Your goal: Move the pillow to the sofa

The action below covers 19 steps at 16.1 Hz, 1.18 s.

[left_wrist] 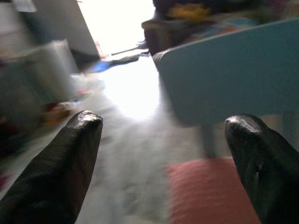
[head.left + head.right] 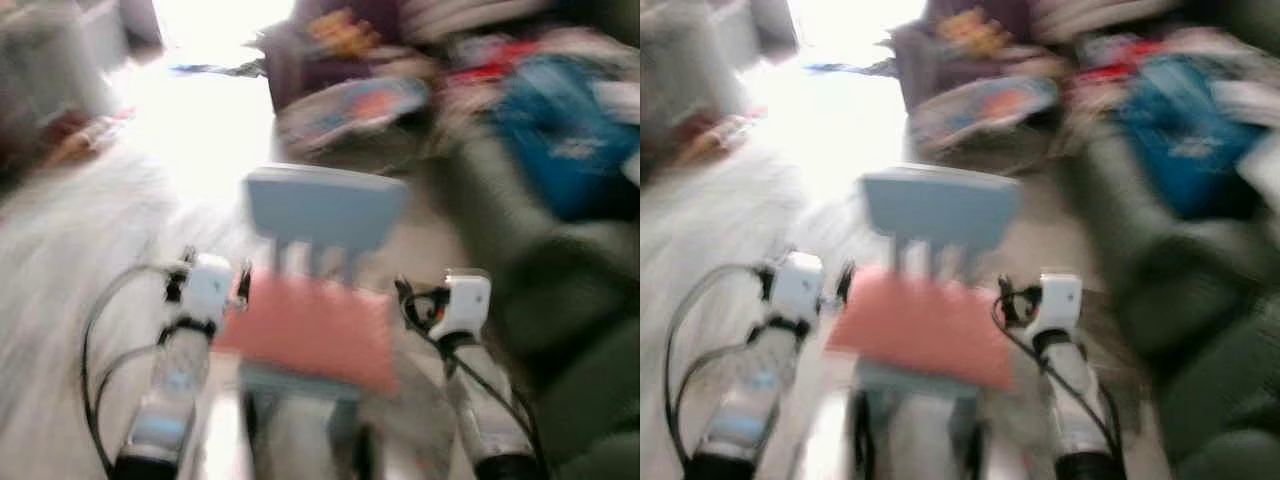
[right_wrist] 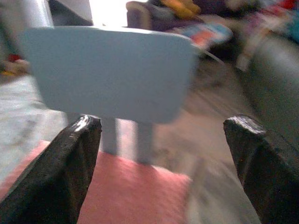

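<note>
A flat pink pillow [image 2: 310, 330] lies on the seat of a small light-blue chair [image 2: 325, 205] right in front of me; the head views are blurred. My left gripper [image 1: 166, 135] stands open at the pillow's left edge, the pillow [image 1: 210, 191] showing low between its fingers [image 1: 70, 158]. My right gripper [image 3: 163, 140] stands open at the pillow's right side, with the pillow [image 3: 135, 196] and the chair back [image 3: 112, 72] ahead of its fingers [image 3: 70, 163]. Along the right runs a dark green sofa [image 2: 560, 300].
The sofa's far end is piled with blue and red things [image 2: 560, 130]. A dark armchair with a yellow toy [image 2: 335, 40] and a patterned baby bouncer stand beyond the chair. Pale floor [image 2: 70, 250] spreads to the left, with bright floor behind.
</note>
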### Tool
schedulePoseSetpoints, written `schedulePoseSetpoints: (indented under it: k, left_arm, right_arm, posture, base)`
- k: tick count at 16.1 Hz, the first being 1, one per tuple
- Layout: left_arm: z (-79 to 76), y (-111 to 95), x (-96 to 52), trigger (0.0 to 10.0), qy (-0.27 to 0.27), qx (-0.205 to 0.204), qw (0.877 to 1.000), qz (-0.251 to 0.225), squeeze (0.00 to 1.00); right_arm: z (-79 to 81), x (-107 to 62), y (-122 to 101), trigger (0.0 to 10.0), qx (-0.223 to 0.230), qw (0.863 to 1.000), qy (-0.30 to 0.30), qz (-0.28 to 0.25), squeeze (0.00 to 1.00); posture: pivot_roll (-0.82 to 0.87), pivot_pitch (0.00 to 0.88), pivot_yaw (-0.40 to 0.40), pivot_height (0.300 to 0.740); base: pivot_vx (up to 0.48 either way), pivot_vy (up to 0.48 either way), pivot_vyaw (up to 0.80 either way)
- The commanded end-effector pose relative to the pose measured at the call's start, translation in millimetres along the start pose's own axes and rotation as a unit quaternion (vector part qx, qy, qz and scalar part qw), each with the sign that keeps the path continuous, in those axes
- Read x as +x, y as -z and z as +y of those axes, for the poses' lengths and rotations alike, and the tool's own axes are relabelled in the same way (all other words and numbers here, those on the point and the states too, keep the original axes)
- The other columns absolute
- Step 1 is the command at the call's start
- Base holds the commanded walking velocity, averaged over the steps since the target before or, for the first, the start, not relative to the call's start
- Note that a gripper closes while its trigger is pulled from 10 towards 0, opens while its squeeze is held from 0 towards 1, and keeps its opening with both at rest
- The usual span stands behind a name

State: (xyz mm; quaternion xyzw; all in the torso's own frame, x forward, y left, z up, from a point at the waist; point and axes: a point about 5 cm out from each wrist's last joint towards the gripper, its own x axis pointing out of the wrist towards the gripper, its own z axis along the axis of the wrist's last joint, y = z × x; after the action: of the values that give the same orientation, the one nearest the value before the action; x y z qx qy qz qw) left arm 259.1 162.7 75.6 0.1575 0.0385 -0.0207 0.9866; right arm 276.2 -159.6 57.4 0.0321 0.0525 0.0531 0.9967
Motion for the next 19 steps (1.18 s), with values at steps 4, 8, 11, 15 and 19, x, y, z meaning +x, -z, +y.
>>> schedulePoseSetpoints:
  k: [4,8,11,15,19]
  left_arm:
    - [8.7,7.0,2.8,10.0,-0.023,0.02,0.999,0.02,0.0]
    - [6.8,6.8,3.3,10.0,-0.024,0.019,0.999,0.022,0.0]
    - [10.0,6.2,4.8,10.0,-0.042,0.021,0.999,0.023,0.0]
    - [8.1,7.7,6.9,10.0,-0.036,0.008,0.999,0.033,0.0]
    - [4.5,5.8,7.4,10.0,-0.036,0.007,0.999,0.031,0.0]
  right_arm:
    - [2.1,-1.3,3.0,10.0,0.008,1.0,-0.007,0.005,0.0]
    - [2.9,-0.7,3.0,10.0,0.007,1.0,-0.012,0.006,0.0]
    - [3.2,-0.3,3.0,10.0,0.006,1.0,-0.013,0.006,0.0]
    - [5.0,1.3,2.5,10.0,0.004,1.0,-0.02,0.005,0.0]
    - [4.5,1.4,0.6,10.0,0.008,1.0,-0.018,0.001,0.0]
  posture:
    - [0.05,0.0,-0.042,0.642]
    - [0.05,0.0,-0.043,0.642]
    - [0.05,0.0,-0.044,0.607]
    - [0.05,0.0,-0.043,0.552]
    - [0.04,0.0,-0.04,0.532]
  base:
    - [0.0,0.0,0.0]
    - [0.0,0.0,0.0]
    - [0.0,0.0,0.0]
    - [0.0,0.0,0.0]
    - [0.0,0.0,0.0]
